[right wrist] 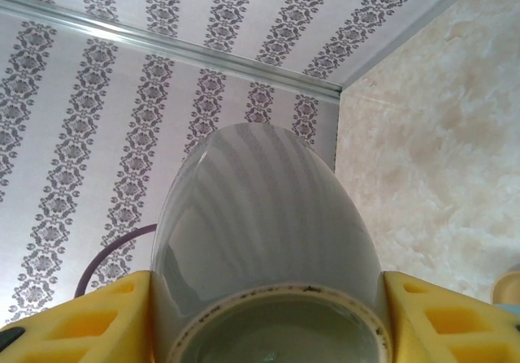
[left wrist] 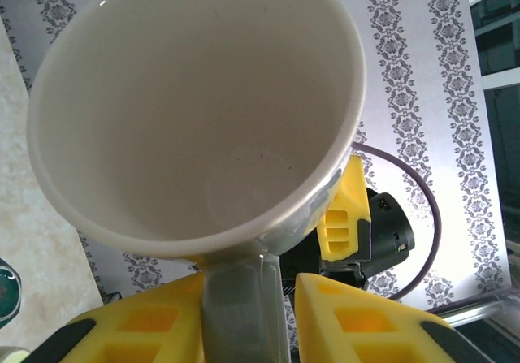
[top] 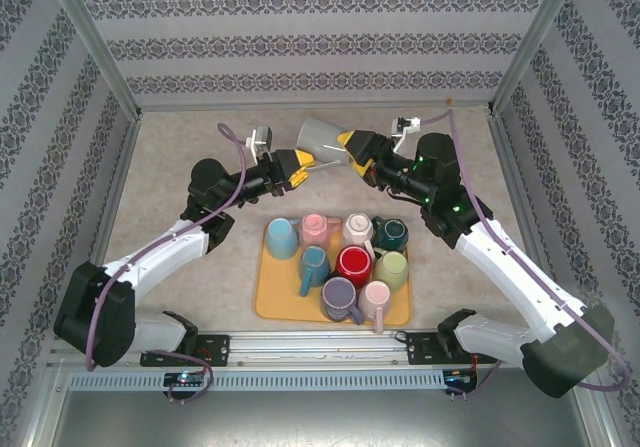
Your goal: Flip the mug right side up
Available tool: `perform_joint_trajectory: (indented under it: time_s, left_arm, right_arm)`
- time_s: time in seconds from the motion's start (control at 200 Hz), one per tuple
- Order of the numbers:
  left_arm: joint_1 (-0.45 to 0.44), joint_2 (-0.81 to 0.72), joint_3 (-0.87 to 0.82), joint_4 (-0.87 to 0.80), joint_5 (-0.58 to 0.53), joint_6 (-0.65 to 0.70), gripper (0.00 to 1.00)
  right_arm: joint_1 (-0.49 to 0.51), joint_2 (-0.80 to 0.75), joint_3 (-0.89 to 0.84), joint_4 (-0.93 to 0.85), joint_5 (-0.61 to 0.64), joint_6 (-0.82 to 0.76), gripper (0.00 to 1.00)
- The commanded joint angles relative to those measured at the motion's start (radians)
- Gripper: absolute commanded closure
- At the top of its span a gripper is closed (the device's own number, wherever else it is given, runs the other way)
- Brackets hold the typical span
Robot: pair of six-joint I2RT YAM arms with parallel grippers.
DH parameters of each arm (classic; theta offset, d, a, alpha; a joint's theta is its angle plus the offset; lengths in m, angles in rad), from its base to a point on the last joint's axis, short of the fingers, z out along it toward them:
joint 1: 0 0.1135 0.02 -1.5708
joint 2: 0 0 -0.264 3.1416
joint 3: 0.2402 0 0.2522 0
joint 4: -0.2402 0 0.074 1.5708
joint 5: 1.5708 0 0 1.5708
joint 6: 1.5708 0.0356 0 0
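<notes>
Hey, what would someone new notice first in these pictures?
A grey mug is held sideways at the back: the left end effector clamps its handle, the right end effector its base. In front sits a yellow tray crowded with colourful mugs.

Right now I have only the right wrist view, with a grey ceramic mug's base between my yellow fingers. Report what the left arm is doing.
Observer: The left gripper has its yellow fingers either side of the handle of the grey ceramic mug; whether they're clamped, I can't tell.
Operator: Give me the mug's attitude.
Observer: On its side, mouth facing the left gripper's camera.
Operator: Tell me what's nearby.
Observer: A yellow plastic tray of coloured mugs sits on the table, nearer the arms' side.
</notes>
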Motion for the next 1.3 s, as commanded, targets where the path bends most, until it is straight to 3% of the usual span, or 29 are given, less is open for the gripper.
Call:
perform_joint_trajectory:
  time_s: [0.0, 0.105, 0.2, 0.27, 0.34, 0.47, 0.57, 0.739, 0.904, 1.004, 1.134, 1.294]
  left_arm:
    - [0.011, 0.012, 0.005, 0.173, 0.031, -0.048, 0.74]
    - [0.01, 0.016, 0.018, 0.143, 0.042, -0.024, 0.86]
    - [0.01, -0.004, 0.034, 0.07, 0.055, 0.031, 0.96]
    - [0.012, -0.033, 0.048, -0.025, 0.056, 0.095, 0.99]
    - [0.019, -0.072, 0.07, -0.136, 0.056, 0.173, 1.0]
    - [0.034, -0.155, 0.156, -0.515, 0.02, 0.425, 1.0]
    - [0.034, -0.202, 0.25, -0.892, -0.112, 0.707, 1.0]
    - [0.034, -0.139, 0.411, -1.244, -0.398, 1.035, 1.0]
    - [0.036, -0.061, 0.404, -1.186, -0.676, 1.198, 1.0]
    - [0.038, 0.024, 0.412, -1.148, -0.783, 1.299, 1.0]
    - [0.073, 0.142, 0.429, -1.097, -0.802, 1.359, 1.0]
    - [0.147, 0.265, 0.453, -1.042, -0.812, 1.336, 1.0]
  right_arm:
    - [0.001, -0.023, -0.009, 0.099, -0.024, 0.013, 0.62]
    - [0.004, -0.026, -0.008, 0.084, -0.02, -0.001, 0.62]
    - [0.004, -0.034, -0.001, 0.045, -0.012, -0.031, 0.56]
    - [0.004, -0.045, 0.008, -0.002, -0.001, -0.07, 0.41]
    - [0.01, -0.065, 0.029, -0.097, 0.044, -0.148, 0.19]
    - [0.022, -0.139, 0.037, -0.297, 0.233, -0.256, 0.04]
    - [0.019, -0.171, 0.033, -0.401, 0.294, -0.354, 0.02]
    - [0.026, -0.157, 0.041, -0.519, 0.287, -0.466, 0.03]
    - [0.066, -0.141, 0.045, -0.558, 0.343, -0.496, 0.04]
    - [0.094, -0.129, 0.077, -0.62, 0.369, -0.592, 0.07]
    - [0.11, -0.134, 0.075, -0.649, 0.354, -0.641, 0.08]
    - [0.11, -0.137, 0.061, -0.673, 0.327, -0.663, 0.08]
